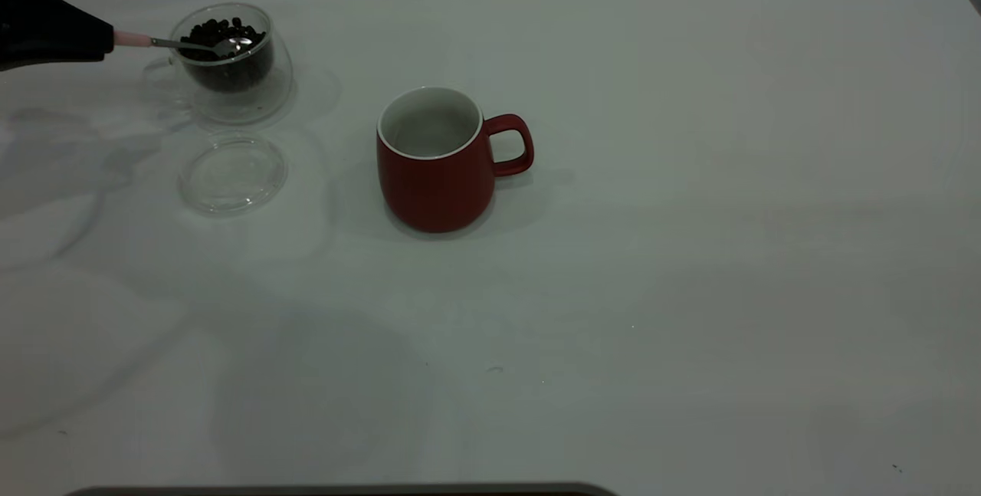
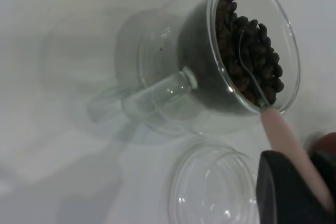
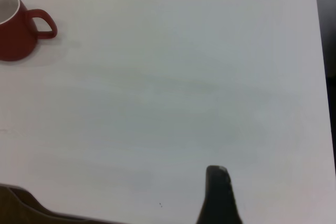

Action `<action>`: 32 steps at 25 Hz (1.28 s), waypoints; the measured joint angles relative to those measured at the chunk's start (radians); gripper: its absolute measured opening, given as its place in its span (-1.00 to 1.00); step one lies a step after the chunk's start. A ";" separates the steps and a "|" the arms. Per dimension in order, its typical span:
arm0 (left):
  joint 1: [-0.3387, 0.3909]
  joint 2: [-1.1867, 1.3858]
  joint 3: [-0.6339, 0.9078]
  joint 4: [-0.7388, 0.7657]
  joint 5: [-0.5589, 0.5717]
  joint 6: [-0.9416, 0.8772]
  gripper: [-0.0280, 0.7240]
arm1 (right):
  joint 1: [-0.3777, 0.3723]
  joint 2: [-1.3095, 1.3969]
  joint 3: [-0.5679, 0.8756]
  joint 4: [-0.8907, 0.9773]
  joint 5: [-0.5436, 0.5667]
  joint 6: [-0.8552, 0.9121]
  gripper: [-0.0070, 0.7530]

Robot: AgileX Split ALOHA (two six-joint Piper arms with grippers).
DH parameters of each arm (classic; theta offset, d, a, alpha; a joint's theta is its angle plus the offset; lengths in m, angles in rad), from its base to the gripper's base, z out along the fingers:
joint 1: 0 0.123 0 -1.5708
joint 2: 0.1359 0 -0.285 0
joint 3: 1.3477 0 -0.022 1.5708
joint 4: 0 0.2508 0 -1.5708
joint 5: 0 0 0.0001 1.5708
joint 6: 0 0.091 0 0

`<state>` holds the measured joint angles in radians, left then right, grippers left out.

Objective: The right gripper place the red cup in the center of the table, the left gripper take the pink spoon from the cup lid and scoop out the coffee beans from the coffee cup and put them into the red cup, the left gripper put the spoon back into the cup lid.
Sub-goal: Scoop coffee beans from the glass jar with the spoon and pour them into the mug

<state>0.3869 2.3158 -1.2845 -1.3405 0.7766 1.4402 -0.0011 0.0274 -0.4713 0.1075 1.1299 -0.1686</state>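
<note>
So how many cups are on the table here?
2: the glass coffee cup with beans at the far left, and the red cup near the middle.

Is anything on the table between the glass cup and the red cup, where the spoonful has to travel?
Nothing visible: bare table separates the glass cup from the red cup. The lid lies off that line.

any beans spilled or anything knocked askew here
Nothing stands out. The coffee cup and red cup stand upright, the cup lid lies flat, and no coffee beans show on the table.
</note>
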 joint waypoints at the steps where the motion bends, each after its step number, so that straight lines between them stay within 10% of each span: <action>1: 0.000 0.000 0.000 0.000 0.003 -0.018 -0.59 | 0.000 0.000 0.000 0.000 0.000 0.000 0.57; 32: 0.146 0.147 0.000 -0.140 0.319 -0.185 -0.59 | 0.000 0.000 0.000 0.000 0.000 0.000 0.57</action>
<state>0.5332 2.4629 -1.2845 -1.4809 1.0952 1.2550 -0.0011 0.0274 -0.4713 0.1075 1.1299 -0.1686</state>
